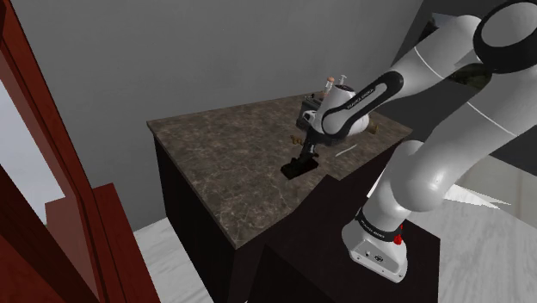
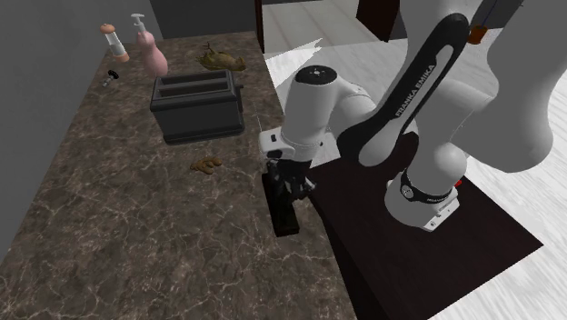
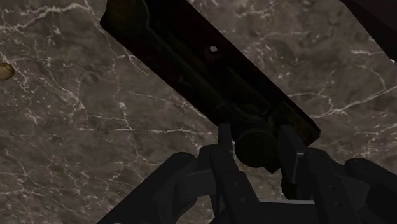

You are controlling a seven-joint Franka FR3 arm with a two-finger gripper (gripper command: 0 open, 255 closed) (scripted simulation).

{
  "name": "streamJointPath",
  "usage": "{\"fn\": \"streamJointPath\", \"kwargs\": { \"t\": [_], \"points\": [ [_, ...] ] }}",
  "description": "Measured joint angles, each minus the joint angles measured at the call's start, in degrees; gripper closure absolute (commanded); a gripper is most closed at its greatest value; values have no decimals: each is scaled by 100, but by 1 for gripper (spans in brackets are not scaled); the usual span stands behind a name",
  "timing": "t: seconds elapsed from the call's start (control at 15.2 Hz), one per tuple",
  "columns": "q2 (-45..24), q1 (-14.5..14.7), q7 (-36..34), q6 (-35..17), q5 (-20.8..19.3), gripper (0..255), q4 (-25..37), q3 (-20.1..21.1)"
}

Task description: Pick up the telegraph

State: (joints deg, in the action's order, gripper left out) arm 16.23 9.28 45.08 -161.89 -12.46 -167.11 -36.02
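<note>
The telegraph (image 3: pixel 191 60) is a long dark bar-shaped device lying on the brown marbled countertop (image 1: pixel 224 146). In the shoulder view the telegraph (image 1: pixel 298 168) lies near the counter's edge by the stand, and in the second exterior view the telegraph (image 2: pixel 283 207) lies close to the counter's right edge. My black gripper (image 3: pixel 256 147) is shut on a round knob at one end of the telegraph, one finger on each side of it. The gripper (image 2: pixel 285 178) points down onto it, and in the shoulder view the gripper (image 1: pixel 305 155) stands just above it.
A dark toaster (image 2: pixel 195 102) stands farther along the counter. Past it are a pink pump bottle (image 2: pixel 152 50), a shaker (image 2: pixel 114 41) and a brownish lump (image 2: pixel 221 60). A small brown object (image 2: pixel 206 165) lies near the telegraph. The dark stand (image 2: pixel 400 227) adjoins the counter's edge.
</note>
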Motion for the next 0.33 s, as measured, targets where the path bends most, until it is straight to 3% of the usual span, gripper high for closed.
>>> {"fn": "streamJointPath", "kwargs": {
  "t": [0.33],
  "points": [
    [544,-306,-232,605,-278,255,65,286]
  ]
}}
